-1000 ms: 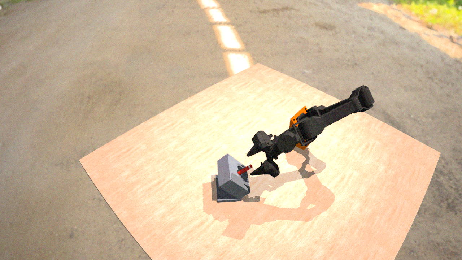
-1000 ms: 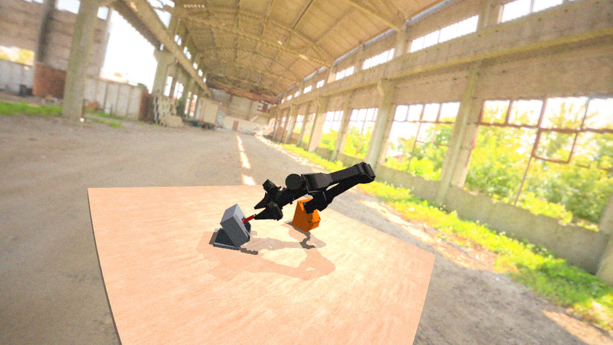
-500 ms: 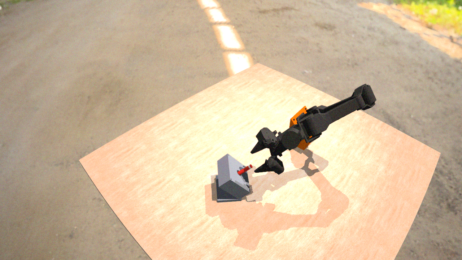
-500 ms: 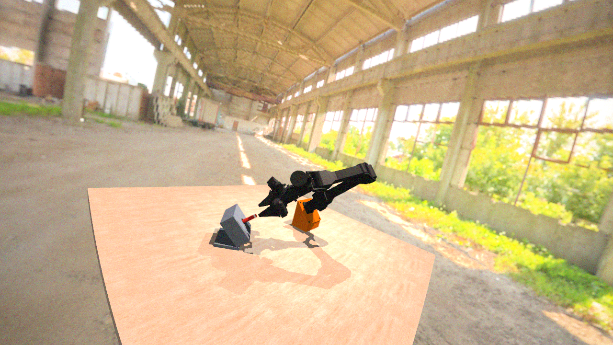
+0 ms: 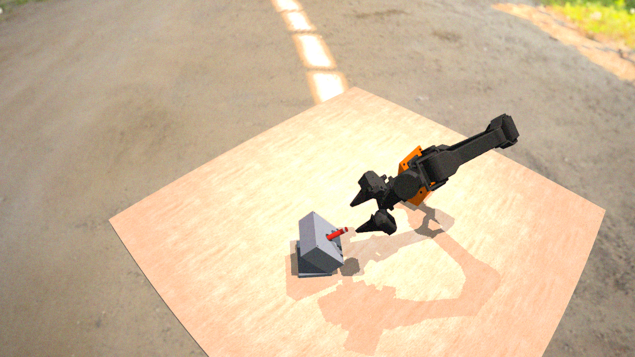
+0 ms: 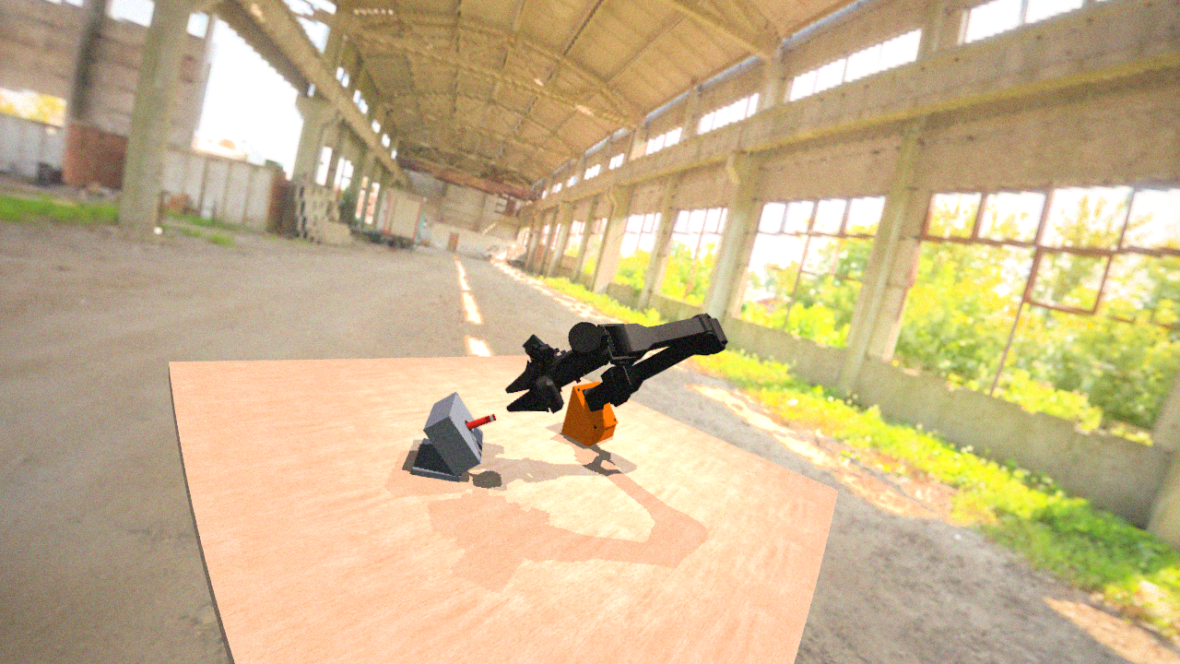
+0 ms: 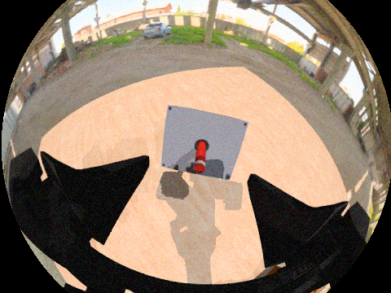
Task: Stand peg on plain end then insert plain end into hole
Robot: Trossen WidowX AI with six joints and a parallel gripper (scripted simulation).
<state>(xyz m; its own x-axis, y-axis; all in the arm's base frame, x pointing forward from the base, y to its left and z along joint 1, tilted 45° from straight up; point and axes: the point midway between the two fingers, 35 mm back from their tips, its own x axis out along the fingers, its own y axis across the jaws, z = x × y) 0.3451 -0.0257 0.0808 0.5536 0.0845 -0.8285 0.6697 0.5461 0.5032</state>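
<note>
While clear of open fingers (image 5: 373, 223) (image 6: 536, 397), white-banded peg (image 5: 336, 233) (image 6: 479, 421) (image 7: 200, 155) in sloped panel (image 5: 310, 230) (image 6: 454, 434) (image 7: 183, 128).
</note>
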